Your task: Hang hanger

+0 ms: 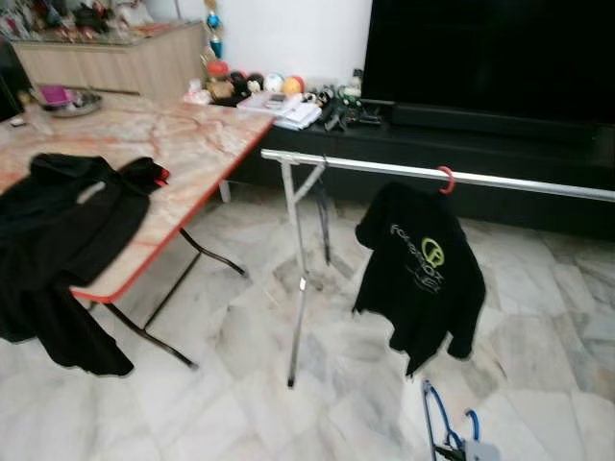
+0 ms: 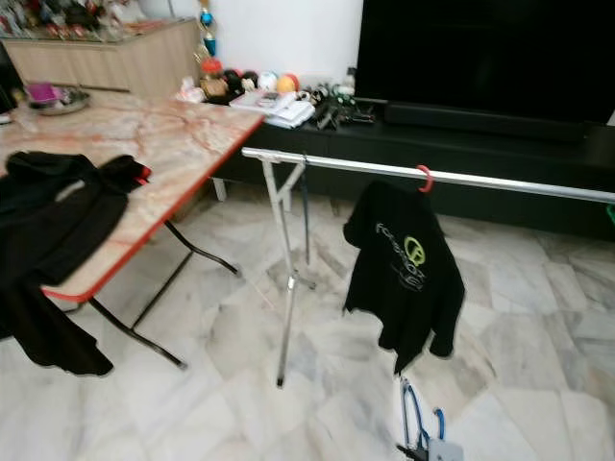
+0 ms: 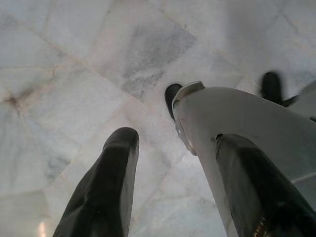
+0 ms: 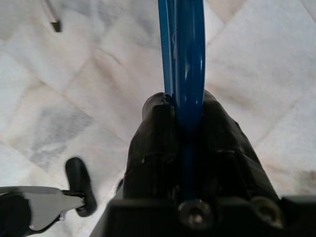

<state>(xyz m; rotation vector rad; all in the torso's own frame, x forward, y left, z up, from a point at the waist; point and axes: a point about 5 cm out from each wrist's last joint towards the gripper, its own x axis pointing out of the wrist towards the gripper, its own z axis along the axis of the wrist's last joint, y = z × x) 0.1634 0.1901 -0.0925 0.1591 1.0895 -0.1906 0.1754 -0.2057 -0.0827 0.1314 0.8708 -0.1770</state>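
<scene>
The hanging black shirt (image 1: 421, 274) bears pale lettering too blurred to read.

The blue hanger (image 1: 444, 423) is a thin, glossy plastic one, low at the near right above the marble floor, its hook end curling up on its right side. The right claw (image 4: 183, 121) grips its blue bars between both black fingers. It hangs in front of the black shirt.
</scene>
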